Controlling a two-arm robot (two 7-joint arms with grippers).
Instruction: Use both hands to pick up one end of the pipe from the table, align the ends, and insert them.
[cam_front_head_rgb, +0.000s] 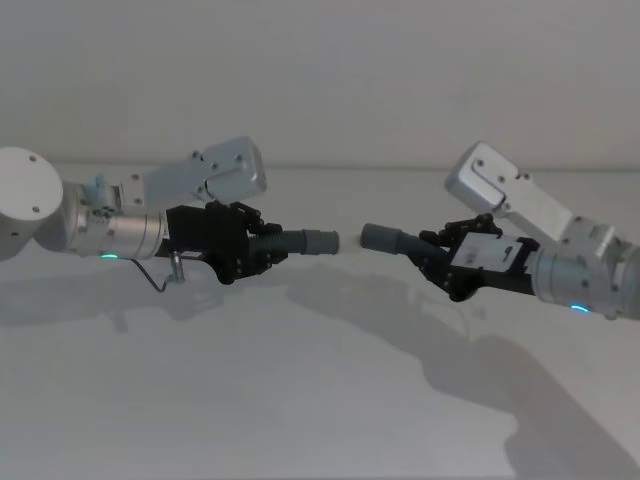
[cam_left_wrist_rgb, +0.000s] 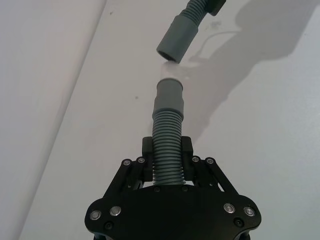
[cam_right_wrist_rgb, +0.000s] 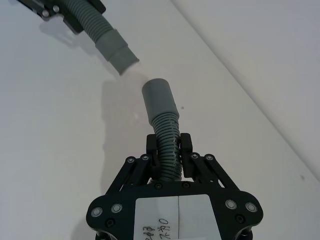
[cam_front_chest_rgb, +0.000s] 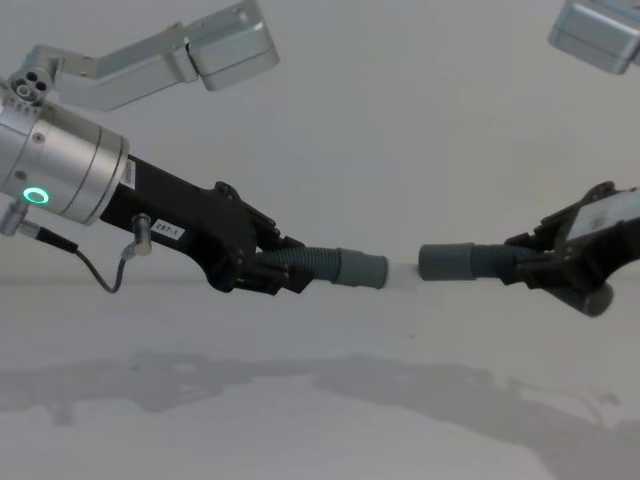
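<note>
1. My left pincer (cam_front_head_rgb: 262, 245) reaches in from the left and hangs above the table (cam_front_head_rgb: 300, 400). Its fingers are clamped on the ribbed body of the left hose piece (cam_front_head_rgb: 290, 243).
2. My right pincer (cam_front_head_rgb: 435, 250) reaches in from the right at about the same height. Its fingers are clamped on the ribbed body of the right hose piece (cam_front_head_rgb: 405, 243).
3. Both hose pieces are off the table and carried in the air, roughly level and pointing toward each other.
4. The left cuff (cam_front_head_rgb: 322, 242), smooth and lighter grey, sticks out past my left fingertips toward the middle. The right cuff (cam_front_head_rgb: 380, 238) sticks out the same way from the other side.
5. The two cuffs face each other near the centre. They are close but apart, with a small gap between them, and nothing is inserted.
6. In both wrist views the far cuff sits at a slight angle to the near one, so they do not form one straight line.
7. The table is plain, pale and faintly glossy. Soft shadows of both arms and both hose pieces lie on it below the pincers.
8. A plain pale wall (cam_front_head_rgb: 320, 80) stands behind the table and meets its far edge in a straight line.
9. A thin cable (cam_front_head_rgb: 155, 280) loops under my left wrist, where a green ring light (cam_front_chest_rgb: 37, 196) glows.
10. A white label (cam_right_wrist_rgb: 177, 215) on my right pincer carries handwriting I cannot read.
</note>
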